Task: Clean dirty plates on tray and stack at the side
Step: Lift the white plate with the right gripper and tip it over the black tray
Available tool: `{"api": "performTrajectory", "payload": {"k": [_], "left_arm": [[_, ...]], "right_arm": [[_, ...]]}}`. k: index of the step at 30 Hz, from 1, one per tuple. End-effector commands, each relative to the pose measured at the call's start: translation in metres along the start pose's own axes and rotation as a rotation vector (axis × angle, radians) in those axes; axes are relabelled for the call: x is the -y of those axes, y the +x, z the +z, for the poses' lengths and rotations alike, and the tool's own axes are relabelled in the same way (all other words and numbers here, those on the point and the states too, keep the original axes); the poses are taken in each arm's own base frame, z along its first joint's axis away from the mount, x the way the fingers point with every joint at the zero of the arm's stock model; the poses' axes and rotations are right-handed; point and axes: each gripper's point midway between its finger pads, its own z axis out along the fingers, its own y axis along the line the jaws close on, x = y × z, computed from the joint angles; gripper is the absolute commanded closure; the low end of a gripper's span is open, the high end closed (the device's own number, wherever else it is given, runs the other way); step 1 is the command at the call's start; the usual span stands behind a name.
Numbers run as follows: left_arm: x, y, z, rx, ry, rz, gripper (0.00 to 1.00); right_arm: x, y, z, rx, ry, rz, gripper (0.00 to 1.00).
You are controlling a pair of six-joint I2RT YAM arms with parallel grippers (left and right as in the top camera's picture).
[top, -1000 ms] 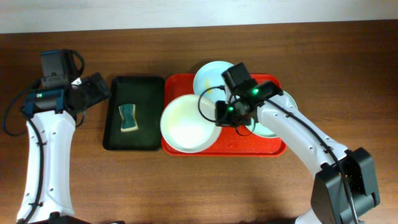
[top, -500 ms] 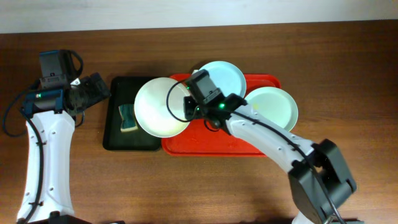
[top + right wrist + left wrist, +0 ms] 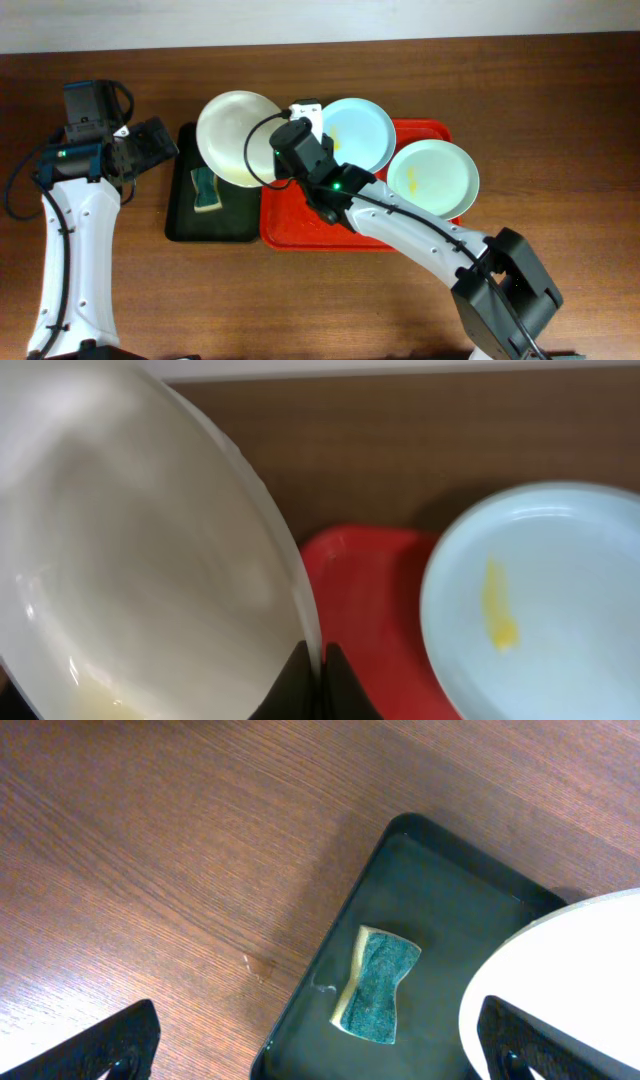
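My right gripper (image 3: 281,143) is shut on the rim of the white plate (image 3: 233,136) and holds it tilted above the dark tray's far right corner. In the right wrist view the fingers (image 3: 320,665) pinch the plate's edge (image 3: 130,560), and a faint yellowish smear shows low on it. The pale blue plate (image 3: 357,133) with a yellow smear (image 3: 497,610) lies at the back of the red tray (image 3: 300,232). The mint green plate (image 3: 433,177) lies at the tray's right end. My left gripper (image 3: 156,146) is open and empty, left of the dark tray.
A dark green-black tray (image 3: 226,222) lies left of the red tray, with a green and yellow sponge (image 3: 205,189) in it. The sponge (image 3: 377,985) and that tray (image 3: 440,890) show in the left wrist view, with the white plate's edge (image 3: 570,980) at the right.
My right gripper has lifted the white plate off the red tray and carried it left and back, over the dark tray. The left arm has not moved.
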Motion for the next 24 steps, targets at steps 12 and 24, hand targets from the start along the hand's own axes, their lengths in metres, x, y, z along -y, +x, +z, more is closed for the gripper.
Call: {"api": "performTrajectory", "payload": {"k": [12, 24], "left_arm": [[-0.001, -0.007, -0.005, 0.021, -0.003, -0.019, 0.01], [-0.001, -0.007, -0.005, 0.021, -0.003, -0.019, 0.01]], "right_arm": [[-0.038, -0.056, -0.025, 0.291, 0.061, -0.423, 0.96], [-0.087, -0.109, -0.087, 0.603, 0.264, -0.871, 0.96]]}}
